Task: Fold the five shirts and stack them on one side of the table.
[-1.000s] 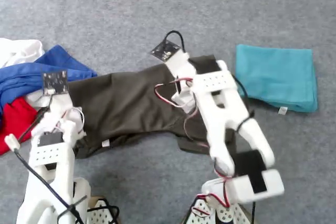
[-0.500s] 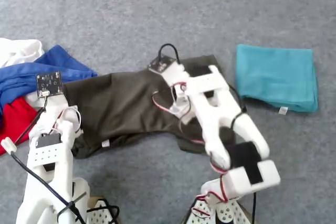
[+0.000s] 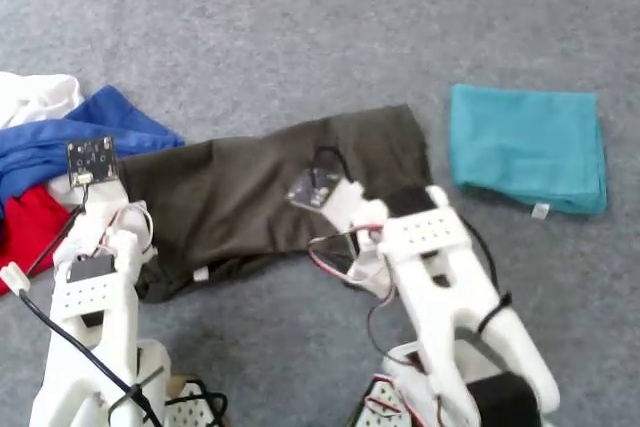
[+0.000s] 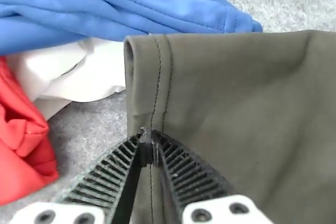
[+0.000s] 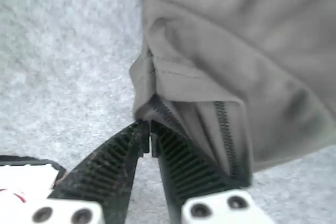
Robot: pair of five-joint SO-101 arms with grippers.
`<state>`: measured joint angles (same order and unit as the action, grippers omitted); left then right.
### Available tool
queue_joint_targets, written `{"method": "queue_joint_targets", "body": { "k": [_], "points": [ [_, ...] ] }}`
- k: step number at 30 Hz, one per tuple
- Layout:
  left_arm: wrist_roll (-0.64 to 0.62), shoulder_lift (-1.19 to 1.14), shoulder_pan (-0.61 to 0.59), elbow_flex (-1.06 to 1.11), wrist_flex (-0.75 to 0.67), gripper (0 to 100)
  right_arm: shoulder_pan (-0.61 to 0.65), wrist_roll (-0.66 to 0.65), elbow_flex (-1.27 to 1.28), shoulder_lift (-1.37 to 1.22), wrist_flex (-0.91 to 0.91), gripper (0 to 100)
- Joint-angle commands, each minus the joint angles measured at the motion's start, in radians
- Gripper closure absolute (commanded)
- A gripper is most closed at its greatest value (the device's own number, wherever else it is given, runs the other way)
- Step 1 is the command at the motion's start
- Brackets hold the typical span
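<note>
A dark olive shirt (image 3: 250,192) lies spread across the middle of the grey table. My left gripper (image 4: 150,150) is shut on the olive shirt (image 4: 231,98) at its stitched hem, at the shirt's left end. My right gripper (image 5: 148,140) is shut on a folded edge of the olive shirt (image 5: 220,51) near its front right side; in the high view this arm (image 3: 430,257) covers that spot. A folded teal shirt (image 3: 528,147) rests at the right. A blue shirt (image 3: 60,142), a red shirt (image 3: 30,227) and a white shirt (image 3: 35,97) are piled at the left.
The grey felt table (image 3: 300,37) has open room along the back and between the olive and teal shirts. Cables and the arm bases (image 3: 110,377) sit at the front edge.
My right arm has pulled back toward the front of the table, drawing the olive shirt's edge with it. The left arm has stayed nearly still.
</note>
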<state>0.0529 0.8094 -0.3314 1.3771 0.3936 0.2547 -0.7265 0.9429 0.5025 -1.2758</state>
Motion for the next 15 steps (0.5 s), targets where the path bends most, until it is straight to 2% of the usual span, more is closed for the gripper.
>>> {"method": "queue_joint_targets", "body": {
  "k": [1, 4, 10, 15],
  "points": [
    [-0.008, -0.002, -0.005, -0.005, -0.014, 97, -0.055, -0.011, -0.065, 0.058, -0.009, 98.4],
    [-0.008, -0.002, -0.005, -0.005, -0.014, 97, -0.081, 0.021, -0.154, 0.054, 0.021, 98.4],
    [-0.009, -0.002, -0.005, -0.004, -0.014, 97, -0.083, 0.117, -0.18, -0.139, 0.262, 98.4],
    [-0.009, -0.002, -0.005, -0.002, -0.014, 97, -0.086, 0.118, -0.234, -0.326, 0.239, 98.4]
  ]
}}
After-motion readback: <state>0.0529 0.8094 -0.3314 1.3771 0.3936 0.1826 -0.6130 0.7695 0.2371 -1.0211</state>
